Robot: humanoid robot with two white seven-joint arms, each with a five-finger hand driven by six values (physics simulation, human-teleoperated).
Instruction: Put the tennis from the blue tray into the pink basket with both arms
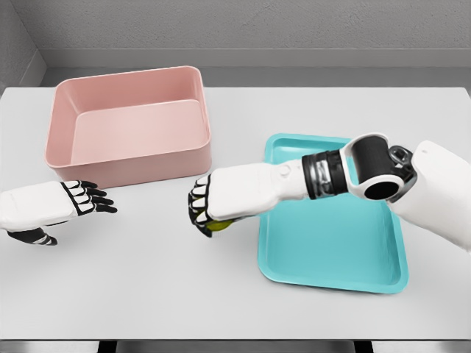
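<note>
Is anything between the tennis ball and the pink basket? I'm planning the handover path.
Nothing visible stands between them. The right hand holds the tennis ball over bare table, left of the blue tray. The pink basket lies beyond; the left hand waits open, off to the side.

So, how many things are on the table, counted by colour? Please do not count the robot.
Pink: 1, the basket
Blue: 1, the tray
Yellow-green: 1, the tennis ball, held in the right hand, left of the tray
Total: 3
</note>
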